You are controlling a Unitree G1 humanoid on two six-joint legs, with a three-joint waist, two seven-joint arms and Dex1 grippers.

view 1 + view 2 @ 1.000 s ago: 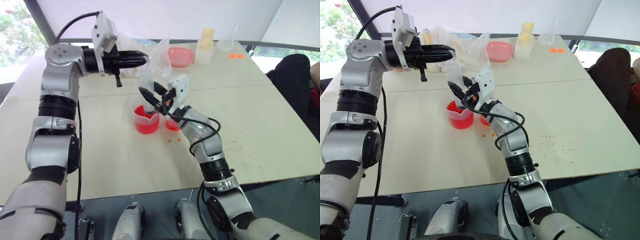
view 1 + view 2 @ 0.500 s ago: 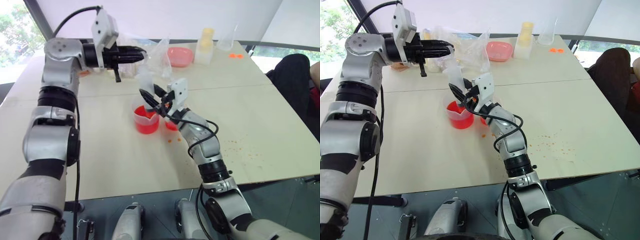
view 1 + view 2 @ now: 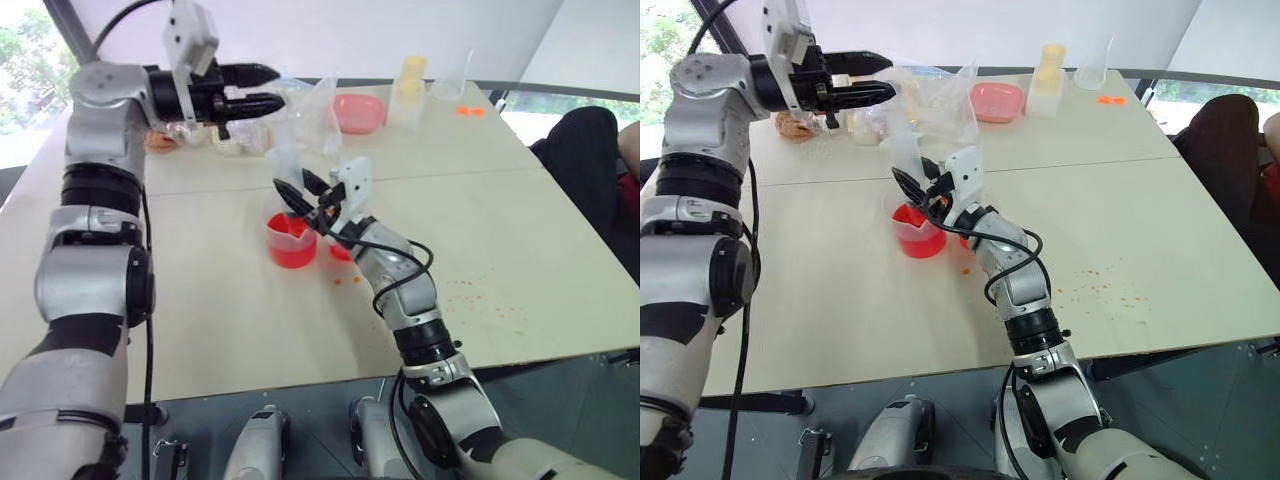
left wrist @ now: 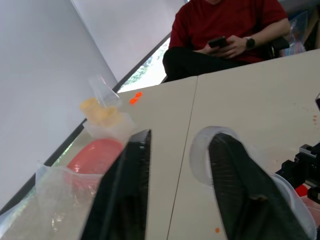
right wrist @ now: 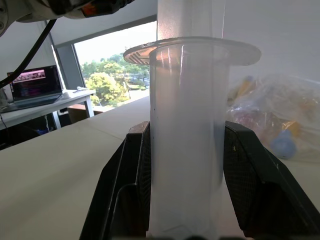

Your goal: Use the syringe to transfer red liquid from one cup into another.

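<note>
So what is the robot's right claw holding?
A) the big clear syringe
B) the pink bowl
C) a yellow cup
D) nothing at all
A. The right claw is shut on the syringe, its two black fingers pressing the clear barrel on both sides, with the nozzle end down over the cup of red liquid.

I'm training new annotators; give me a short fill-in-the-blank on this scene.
1. The right claw is shut on the clear plastic ____.
2. The syringe's tip sits in the wide spouted clear cup of ____ liquid.
3. The left claw is ____, holding nothing.
4. The pink bowl stands at the table's ____ edge.

Missing: syringe; red; open; far
</note>
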